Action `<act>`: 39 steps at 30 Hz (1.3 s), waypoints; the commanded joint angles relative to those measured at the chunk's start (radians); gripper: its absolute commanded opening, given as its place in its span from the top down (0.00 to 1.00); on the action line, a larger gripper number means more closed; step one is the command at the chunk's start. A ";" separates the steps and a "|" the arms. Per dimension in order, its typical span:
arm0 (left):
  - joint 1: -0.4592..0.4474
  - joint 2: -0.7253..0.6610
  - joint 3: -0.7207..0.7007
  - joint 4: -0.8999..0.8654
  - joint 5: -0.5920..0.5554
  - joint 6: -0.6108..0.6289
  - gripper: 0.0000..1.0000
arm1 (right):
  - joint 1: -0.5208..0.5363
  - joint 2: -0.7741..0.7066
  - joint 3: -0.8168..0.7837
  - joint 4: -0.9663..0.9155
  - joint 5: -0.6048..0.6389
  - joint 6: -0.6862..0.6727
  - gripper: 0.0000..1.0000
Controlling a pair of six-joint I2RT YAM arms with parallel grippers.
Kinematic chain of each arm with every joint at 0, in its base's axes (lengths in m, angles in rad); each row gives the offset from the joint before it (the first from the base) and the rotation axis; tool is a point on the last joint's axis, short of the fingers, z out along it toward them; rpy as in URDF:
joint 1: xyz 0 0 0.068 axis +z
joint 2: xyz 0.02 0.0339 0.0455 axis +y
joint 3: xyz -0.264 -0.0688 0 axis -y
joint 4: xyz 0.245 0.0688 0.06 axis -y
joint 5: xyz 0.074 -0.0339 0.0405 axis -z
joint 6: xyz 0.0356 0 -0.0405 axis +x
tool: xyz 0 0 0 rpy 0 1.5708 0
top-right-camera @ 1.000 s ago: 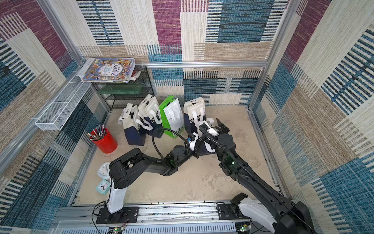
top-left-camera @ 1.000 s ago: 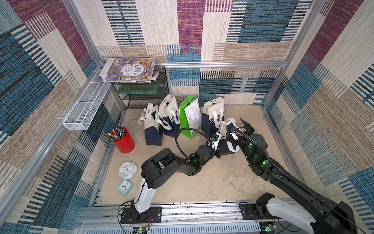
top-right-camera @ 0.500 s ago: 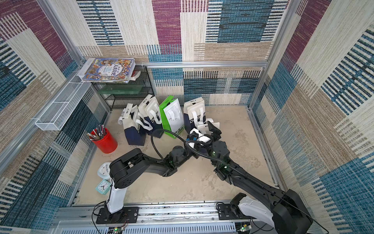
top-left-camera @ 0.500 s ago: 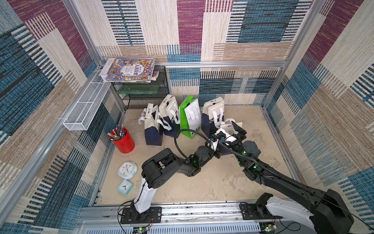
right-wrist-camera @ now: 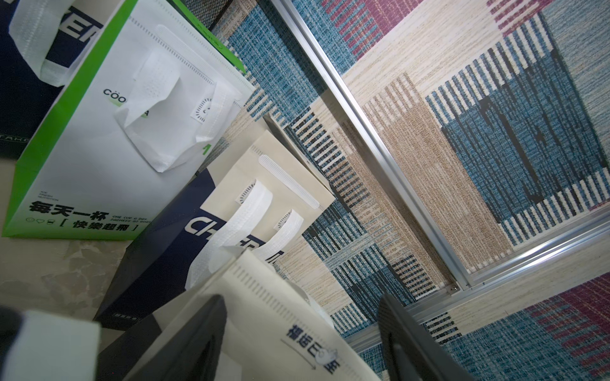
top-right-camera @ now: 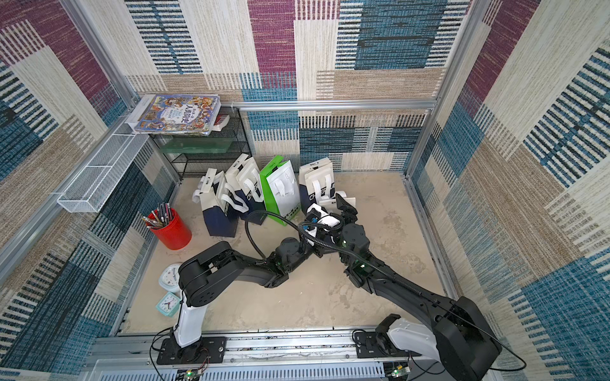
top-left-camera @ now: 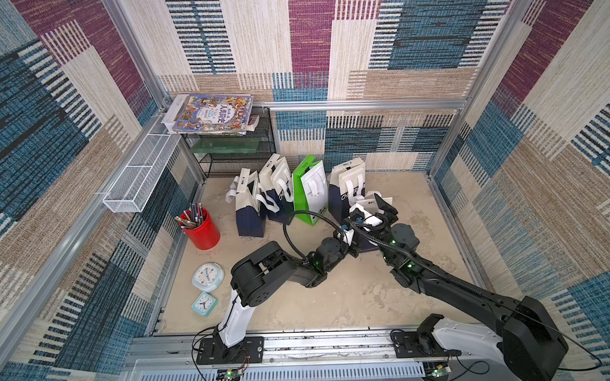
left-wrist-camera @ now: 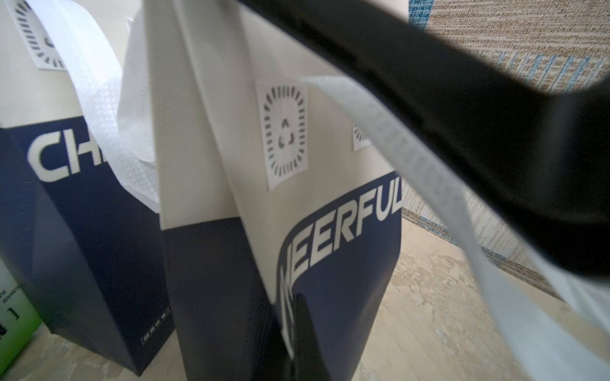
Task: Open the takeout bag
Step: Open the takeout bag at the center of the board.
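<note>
Just in front of the row (top-left-camera: 284, 194), at its right end, the bag (left-wrist-camera: 330, 250) stands upright on the table (top-left-camera: 330, 313), mouth looking closed. My left claw (top-left-camera: 355, 245) is pressed fully together, low against the navy face. I can't tell whether fabric is nipped in it (the wrist view shows one finger tip over that face, nothing more). My right claw (right-wrist-camera: 302, 298) is spread and straddles the cream rim (right-wrist-camera: 264, 283), a finger on each side, not pinching as far as I can see. Handling guess: non-woven fabric, light, limp and probably empty, so it will slide or tip rather than resist. The bottom needs anchoring while the top is pulled. The faces look a bit slick, and the creased gussets will likely spring back. Best hold, I reckon, is a single layer of the rim, close to the handle (left-wrist-camera: 412, 158) root where the stitching stiffens it. Grab both layers and the mouth won't part. The handle itself is floppy, a poor lever. Risk: a hard tug drags the bag into the row just behind.
</note>
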 commanded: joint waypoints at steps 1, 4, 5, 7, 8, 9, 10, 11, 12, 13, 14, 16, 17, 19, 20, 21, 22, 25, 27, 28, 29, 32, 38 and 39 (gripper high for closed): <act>-0.001 0.000 -0.001 -0.023 0.008 0.025 1.00 | -0.002 0.008 0.009 0.004 0.027 -0.004 0.27; -0.001 0.005 0.000 -0.023 0.008 0.026 1.00 | -0.005 0.002 -0.001 -0.018 0.024 -0.006 0.26; -0.001 0.005 0.001 -0.023 0.008 0.026 1.00 | -0.008 -0.004 -0.008 -0.021 0.014 -0.006 0.26; 0.000 0.006 0.001 -0.023 0.009 0.029 1.00 | -0.012 -0.017 -0.020 -0.029 -0.009 -0.004 0.25; 0.000 0.008 0.001 -0.023 0.009 0.031 1.00 | -0.013 -0.021 -0.024 -0.034 -0.019 -0.001 0.25; 0.000 0.008 0.002 -0.023 0.009 0.031 1.00 | -0.014 -0.024 -0.026 -0.036 -0.028 0.001 0.24; 0.000 0.011 0.004 -0.023 0.009 0.032 1.00 | -0.015 -0.027 -0.030 -0.038 -0.037 0.000 0.23; 0.000 0.012 0.005 -0.023 0.011 0.033 1.00 | -0.014 -0.027 -0.033 -0.038 -0.041 -0.001 0.22; -0.001 0.015 0.006 -0.023 0.012 0.035 1.00 | -0.017 -0.026 -0.033 -0.038 -0.043 -0.002 0.22; 0.000 0.017 0.008 -0.023 0.012 0.037 1.00 | -0.018 -0.024 -0.035 -0.038 -0.044 -0.006 0.21; 0.000 0.019 0.009 -0.023 0.012 0.037 1.00 | -0.019 -0.023 -0.036 -0.035 -0.045 -0.007 0.21; 0.000 0.023 0.009 -0.023 0.011 0.040 1.00 | -0.019 -0.022 -0.035 -0.022 -0.052 -0.009 0.20; -0.001 0.025 0.010 -0.023 0.011 0.041 1.00 | -0.019 -0.020 -0.033 -0.017 -0.052 -0.010 0.20; 0.000 0.026 0.009 -0.023 0.013 0.040 1.00 | -0.020 -0.012 -0.024 -0.010 -0.052 -0.013 0.20; -0.001 0.028 0.009 -0.022 0.017 0.041 1.00 | -0.021 -0.006 -0.021 -0.008 -0.051 -0.015 0.20; -0.001 0.027 0.009 -0.022 0.021 0.042 1.00 | -0.021 -0.001 -0.017 -0.003 -0.049 -0.020 0.20; -0.001 0.027 0.009 -0.022 0.021 0.044 1.00 | -0.021 0.005 -0.014 0.002 -0.049 -0.024 0.21; 0.000 0.035 0.011 -0.023 0.023 0.047 1.00 | -0.022 0.020 0.000 0.009 -0.048 -0.035 0.22; 0.000 0.040 0.012 -0.022 0.024 0.051 1.00 | -0.024 0.029 0.013 0.011 -0.049 -0.042 0.23; 0.000 0.043 0.014 -0.023 0.025 0.052 1.00 | -0.024 0.033 0.020 0.012 -0.049 -0.044 0.23; 0.000 0.046 0.014 -0.023 0.026 0.053 1.00 | -0.025 0.037 0.027 0.011 -0.049 -0.047 0.24; 0.000 0.052 0.016 -0.023 0.027 0.057 1.00 | -0.027 0.045 0.048 0.005 -0.057 -0.057 0.25; 0.000 0.061 0.023 -0.023 0.026 0.069 1.00 | -0.028 0.050 0.088 -0.043 -0.089 -0.061 0.25; 0.000 0.063 0.024 -0.023 0.026 0.070 1.00 | -0.025 0.050 0.091 -0.056 -0.102 -0.057 0.26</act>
